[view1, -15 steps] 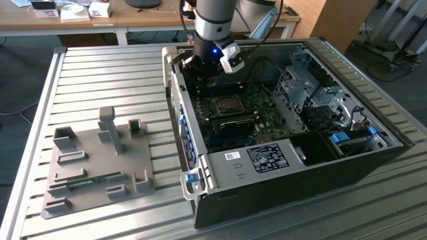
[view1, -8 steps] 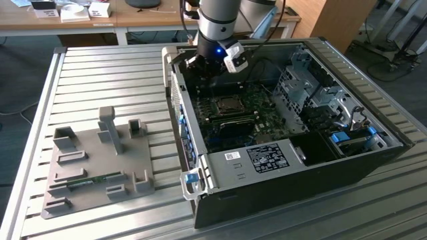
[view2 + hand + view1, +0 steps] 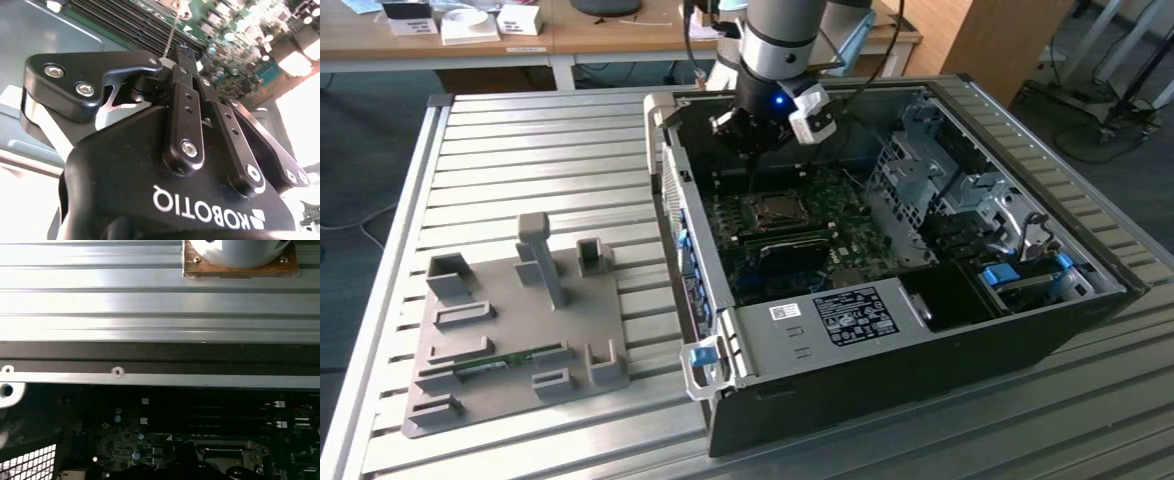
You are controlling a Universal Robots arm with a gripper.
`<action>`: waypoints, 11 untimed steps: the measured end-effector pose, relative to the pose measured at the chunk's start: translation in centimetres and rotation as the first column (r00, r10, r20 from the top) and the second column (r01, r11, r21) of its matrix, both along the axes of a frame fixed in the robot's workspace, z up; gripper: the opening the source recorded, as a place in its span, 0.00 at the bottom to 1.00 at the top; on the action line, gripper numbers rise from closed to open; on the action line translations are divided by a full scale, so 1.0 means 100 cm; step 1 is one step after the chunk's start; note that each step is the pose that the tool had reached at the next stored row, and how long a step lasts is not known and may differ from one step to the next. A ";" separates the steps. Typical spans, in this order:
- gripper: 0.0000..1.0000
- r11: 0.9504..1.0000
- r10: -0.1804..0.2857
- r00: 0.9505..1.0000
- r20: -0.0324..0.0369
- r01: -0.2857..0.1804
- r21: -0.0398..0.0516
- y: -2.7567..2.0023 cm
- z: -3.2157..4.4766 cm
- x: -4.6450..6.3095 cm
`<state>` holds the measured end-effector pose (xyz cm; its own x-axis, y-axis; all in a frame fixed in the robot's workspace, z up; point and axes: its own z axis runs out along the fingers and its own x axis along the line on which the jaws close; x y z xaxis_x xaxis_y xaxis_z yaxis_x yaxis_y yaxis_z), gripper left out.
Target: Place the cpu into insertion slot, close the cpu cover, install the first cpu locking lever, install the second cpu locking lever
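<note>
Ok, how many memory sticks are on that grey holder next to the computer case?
1. A green memory stick lies in a groove of the grey holder, near its front edge, on the exterior view's left of the open computer case. The holder's uprights could hide another.

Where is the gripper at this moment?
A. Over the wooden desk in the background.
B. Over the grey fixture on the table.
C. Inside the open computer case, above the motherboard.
C: in the exterior view the gripper hangs inside the open computer case, above the motherboard; in the second wrist view its fingers are shut beside a thin metal lever.
</note>
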<state>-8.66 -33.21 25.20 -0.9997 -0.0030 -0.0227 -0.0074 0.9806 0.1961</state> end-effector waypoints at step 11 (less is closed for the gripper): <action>0.11 1.000 0.000 1.000 0.000 0.000 -0.001 0.0000 0.0000 0.010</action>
<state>-7.71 -33.21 25.20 -0.9997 -0.0031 -0.0222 -0.0074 0.9807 0.1954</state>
